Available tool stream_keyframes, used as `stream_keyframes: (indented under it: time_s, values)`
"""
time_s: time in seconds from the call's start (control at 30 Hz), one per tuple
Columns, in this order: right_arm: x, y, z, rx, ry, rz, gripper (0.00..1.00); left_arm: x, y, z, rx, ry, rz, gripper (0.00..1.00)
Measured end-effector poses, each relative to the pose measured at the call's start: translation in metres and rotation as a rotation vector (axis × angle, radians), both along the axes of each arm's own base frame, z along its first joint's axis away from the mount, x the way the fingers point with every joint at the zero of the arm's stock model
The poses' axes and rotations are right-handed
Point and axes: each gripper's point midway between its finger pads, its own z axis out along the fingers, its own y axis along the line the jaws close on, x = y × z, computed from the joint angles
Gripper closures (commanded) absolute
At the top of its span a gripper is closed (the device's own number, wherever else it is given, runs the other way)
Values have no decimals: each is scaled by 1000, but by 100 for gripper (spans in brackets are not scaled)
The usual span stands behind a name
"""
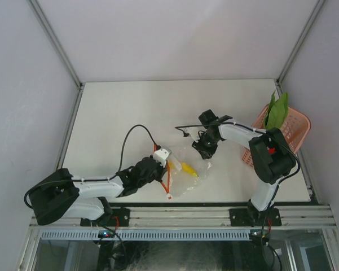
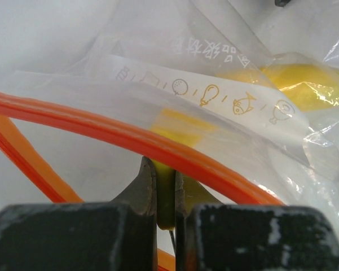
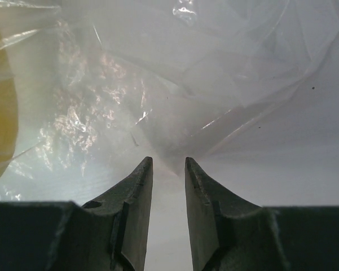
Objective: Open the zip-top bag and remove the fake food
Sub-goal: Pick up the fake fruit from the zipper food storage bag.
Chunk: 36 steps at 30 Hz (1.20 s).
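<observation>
- zip-top bag (image 1: 196,161) lies crumpled on the table (image 1: 118,107), near the front edge, between the two grippers
- left gripper (image 1: 159,160) is at the bag's left edge, right on the red-orange zipper strip (image 1: 168,182)
- left wrist view: zipper strip (image 2: 101,129) arcs across just above the left gripper (image 2: 165,169) tips; bag film drops into the slot between the fingers (image 2: 140,192)
- left jaws clenched, only a thin sliver between them, pinching the bag's edge just under the strip; the sliver looks yellowish, cannot tell whether that is film or a toy behind it
- white label (image 2: 214,93) with small printed icons sits past the strip, inside the clear film
- fake food: yellow banana (image 1: 189,168) is inside the bag, near its middle; it shows as a yellow blur (image 2: 304,84) up right in the left wrist view
- right gripper (image 1: 205,149) sits at the bag's far right corner, pointing down at it
- right wrist view: right gripper (image 3: 168,164) jaws stand slightly apart with a narrow gap, white table showing through it
- a clear bag corner (image 3: 175,141) comes down right to the tips and barely enters the mouth; cannot tell if the fingers (image 3: 136,195) touch it, nothing clearly clamped
- green leafy vegetable (image 1: 277,110) stands in the pink basket (image 1: 298,129) at the table's right edge, well apart from the bag
</observation>
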Motion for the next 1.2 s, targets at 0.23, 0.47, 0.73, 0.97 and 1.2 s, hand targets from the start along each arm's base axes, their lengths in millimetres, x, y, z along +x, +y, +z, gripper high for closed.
stream_keyframes:
  time_s: [0.23, 0.47, 0.73, 0.97, 1.2]
  values:
    - [-3, 4, 1, 27, 16, -2, 69, 9, 5, 7, -47, 42, 63, 100]
    - [-11, 22, 52, 261, -22, 29, 54, 16, -5, -2, -41, 13, 35, 100]
    - [-28, 21, 98, 457, -174, 212, 31, 24, -5, -8, 26, -58, -4, 100]
    - [-92, -3, 44, 421, -285, 603, 20, 31, -3, -2, 46, -108, -4, 100]
    - [-60, -8, 24, 275, -424, 681, 37, 31, -5, 5, 28, -121, -12, 100]
